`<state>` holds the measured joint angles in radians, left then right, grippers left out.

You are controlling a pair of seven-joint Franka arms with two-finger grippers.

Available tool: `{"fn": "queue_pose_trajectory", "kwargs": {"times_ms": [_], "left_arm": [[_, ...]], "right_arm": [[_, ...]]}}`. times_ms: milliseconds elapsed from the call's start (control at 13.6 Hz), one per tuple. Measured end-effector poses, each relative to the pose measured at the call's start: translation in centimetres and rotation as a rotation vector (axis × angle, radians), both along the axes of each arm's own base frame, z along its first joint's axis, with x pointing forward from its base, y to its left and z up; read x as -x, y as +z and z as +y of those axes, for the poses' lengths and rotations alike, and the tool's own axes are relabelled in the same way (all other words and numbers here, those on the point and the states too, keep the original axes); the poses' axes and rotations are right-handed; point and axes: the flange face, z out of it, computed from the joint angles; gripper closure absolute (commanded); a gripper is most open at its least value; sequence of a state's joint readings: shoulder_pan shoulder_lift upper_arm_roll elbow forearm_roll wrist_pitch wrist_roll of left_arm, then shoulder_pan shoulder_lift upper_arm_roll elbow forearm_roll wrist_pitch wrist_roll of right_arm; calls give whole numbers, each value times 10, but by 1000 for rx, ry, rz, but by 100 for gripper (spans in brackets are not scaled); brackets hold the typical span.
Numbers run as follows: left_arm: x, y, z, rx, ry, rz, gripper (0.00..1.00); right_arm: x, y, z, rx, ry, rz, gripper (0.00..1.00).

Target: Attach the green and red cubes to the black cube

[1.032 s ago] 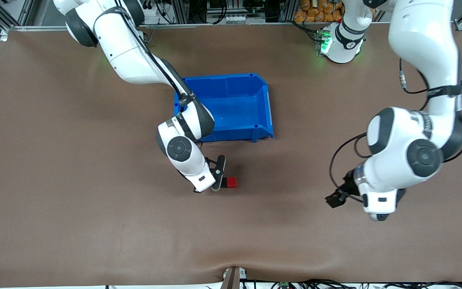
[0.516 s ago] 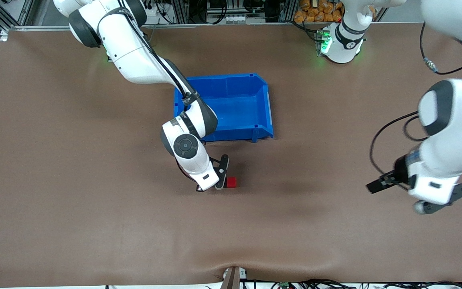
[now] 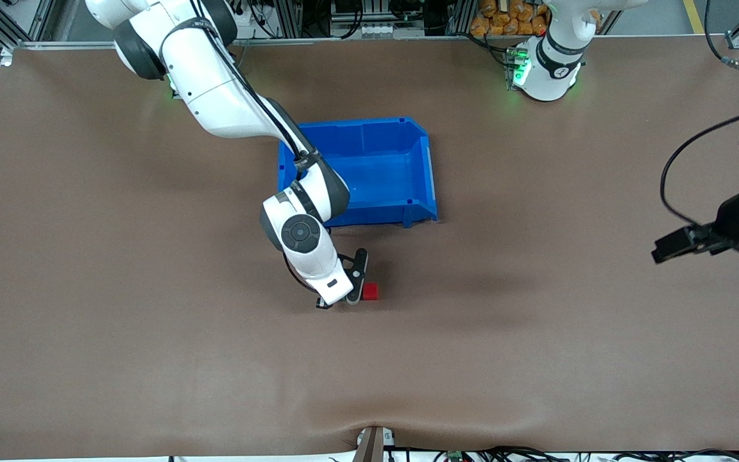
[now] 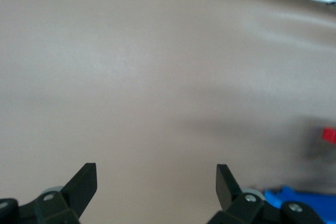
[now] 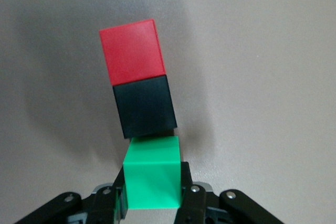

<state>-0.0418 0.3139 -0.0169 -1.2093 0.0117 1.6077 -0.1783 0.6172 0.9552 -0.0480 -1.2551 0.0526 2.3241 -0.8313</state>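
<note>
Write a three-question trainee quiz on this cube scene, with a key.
1. True or false: the right gripper is shut on the green cube.
2. Which cube sits between the green cube and the red cube in the row? A) a blue cube B) the black cube C) a yellow cube
3. Fill in: the left gripper hangs with its fingers ____ over bare table toward the left arm's end.

Key: 1 true; 2 B; 3 open.
</note>
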Motion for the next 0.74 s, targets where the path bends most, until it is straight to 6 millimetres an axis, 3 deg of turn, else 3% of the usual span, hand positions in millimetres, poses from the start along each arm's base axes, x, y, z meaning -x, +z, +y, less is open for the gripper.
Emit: {"fn": "queue_pose_trajectory", "kwargs": {"times_ms": [221, 516, 589, 663, 737], "left_arm": [[30, 23, 18, -5, -4, 34, 0], [72, 3, 26, -7, 8, 64, 0], [83, -5, 29, -8, 12, 75, 0], [92, -11, 32, -9, 17, 85, 0], [97, -15, 37, -9, 19, 88, 0]], "right_arm": [[4, 0, 7, -2, -3, -1, 100], [5, -1, 9, -3, -1, -2, 100], [5, -1, 10, -3, -1, -3, 89], [5, -1, 10, -4, -1, -4, 48], [5, -1, 10, -5, -1, -6, 0]]}}
